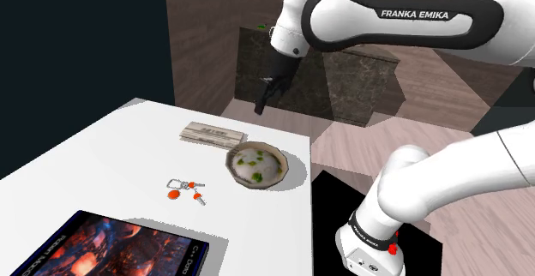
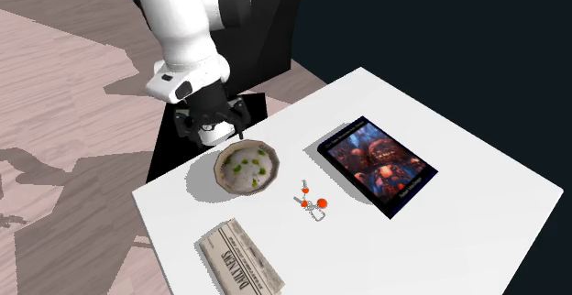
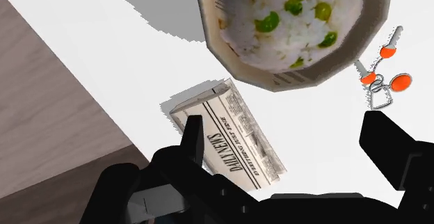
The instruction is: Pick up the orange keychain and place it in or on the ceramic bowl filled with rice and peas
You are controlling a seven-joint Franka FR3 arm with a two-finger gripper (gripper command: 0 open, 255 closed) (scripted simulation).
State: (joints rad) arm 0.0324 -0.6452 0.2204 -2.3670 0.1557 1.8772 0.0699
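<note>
Orange keychain is lying flat on the white table, near the bowl of rice and peas. In the shoulder view it is sitting at about eight o'clock from the bowl, so only a short carry seems to be waiting. Gripper is hanging high at the bowl's twelve o'clock, its fingers standing wide apart and holding nothing, probably readying for a descent. Folded newspaper is resting at the bowl's ten o'clock, seemingly off that route.
</note>
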